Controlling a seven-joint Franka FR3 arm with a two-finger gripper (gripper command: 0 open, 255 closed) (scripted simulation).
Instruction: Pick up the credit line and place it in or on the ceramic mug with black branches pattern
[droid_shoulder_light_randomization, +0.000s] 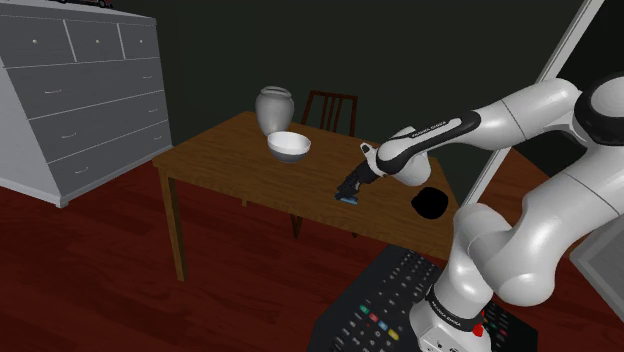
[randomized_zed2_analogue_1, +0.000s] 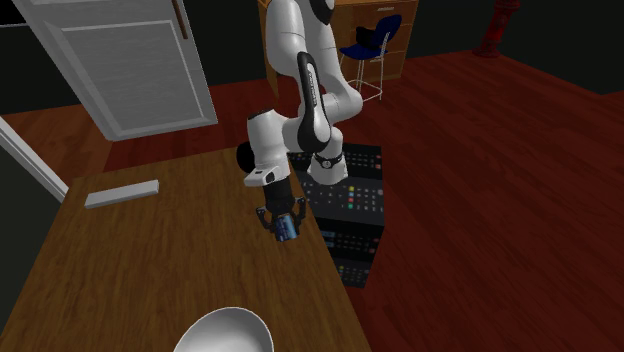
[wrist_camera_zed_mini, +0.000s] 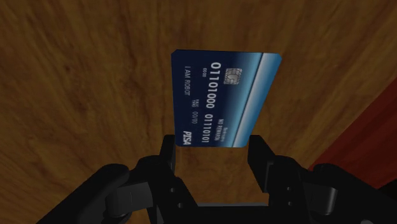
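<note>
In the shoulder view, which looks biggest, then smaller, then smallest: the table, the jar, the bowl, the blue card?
1. table
2. jar and bowl: they look nearly alike, so I won't rank them
3. blue card, the smallest

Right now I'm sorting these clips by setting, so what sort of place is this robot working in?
Probably a room in a house, perhaps a dining room: a wooden table with a chair at its far side, a grey chest of drawers nearby, and a dark red plank floor.
</note>
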